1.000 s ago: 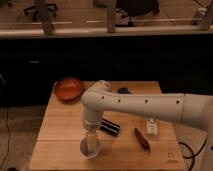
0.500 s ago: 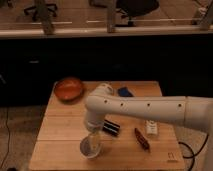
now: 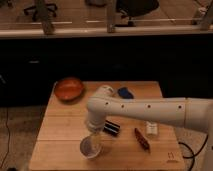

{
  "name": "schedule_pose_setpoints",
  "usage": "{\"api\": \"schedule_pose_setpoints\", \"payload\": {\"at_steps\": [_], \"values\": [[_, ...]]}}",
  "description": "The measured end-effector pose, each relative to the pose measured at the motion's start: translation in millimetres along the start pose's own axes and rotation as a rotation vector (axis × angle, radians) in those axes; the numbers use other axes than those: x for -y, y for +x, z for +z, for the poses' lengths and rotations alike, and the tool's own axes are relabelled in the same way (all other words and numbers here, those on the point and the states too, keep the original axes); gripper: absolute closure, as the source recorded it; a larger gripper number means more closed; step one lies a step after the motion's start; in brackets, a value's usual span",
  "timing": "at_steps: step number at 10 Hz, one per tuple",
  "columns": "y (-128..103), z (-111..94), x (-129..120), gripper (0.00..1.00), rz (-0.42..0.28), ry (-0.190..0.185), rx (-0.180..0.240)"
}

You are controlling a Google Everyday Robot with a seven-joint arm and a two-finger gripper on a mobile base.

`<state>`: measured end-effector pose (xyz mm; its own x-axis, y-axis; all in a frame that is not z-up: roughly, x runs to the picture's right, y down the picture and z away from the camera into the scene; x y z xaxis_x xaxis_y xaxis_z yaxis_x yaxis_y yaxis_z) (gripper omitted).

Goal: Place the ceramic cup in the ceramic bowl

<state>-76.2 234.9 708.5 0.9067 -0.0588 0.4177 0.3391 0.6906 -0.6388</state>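
The ceramic cup (image 3: 90,147) is small, round and pale, and sits near the front edge of the wooden table (image 3: 60,125). My gripper (image 3: 95,135) hangs from the white arm right over the cup's far rim, reaching down at it. The ceramic bowl (image 3: 69,89) is wide, shallow and orange-brown, and sits at the table's back left corner, apart from the cup and gripper.
A blue object (image 3: 125,92) lies at the back of the table. A dark flat packet (image 3: 112,128) lies just right of the gripper. A reddish-brown snack stick (image 3: 142,139) and a small white packet (image 3: 151,128) lie to the right. A dark ledge and office chairs are behind the table.
The arm has shifted slightly; the gripper stays over the cup, which remains at the front of the table. The bowl has not moved.
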Motion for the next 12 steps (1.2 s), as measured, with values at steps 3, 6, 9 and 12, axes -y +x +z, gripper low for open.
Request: {"api": "schedule_pose_setpoints", "payload": {"at_steps": [3,6,9,12], "values": [[-2,7,2,0.2,-0.006,-0.011,-0.005],[-3,16,5,0.2,-0.006,-0.028,-0.011],[-1,23,7,0.21,-0.007,-0.041,-0.013],[-3,26,7,0.45,-0.031,-0.035,-0.023]]}}
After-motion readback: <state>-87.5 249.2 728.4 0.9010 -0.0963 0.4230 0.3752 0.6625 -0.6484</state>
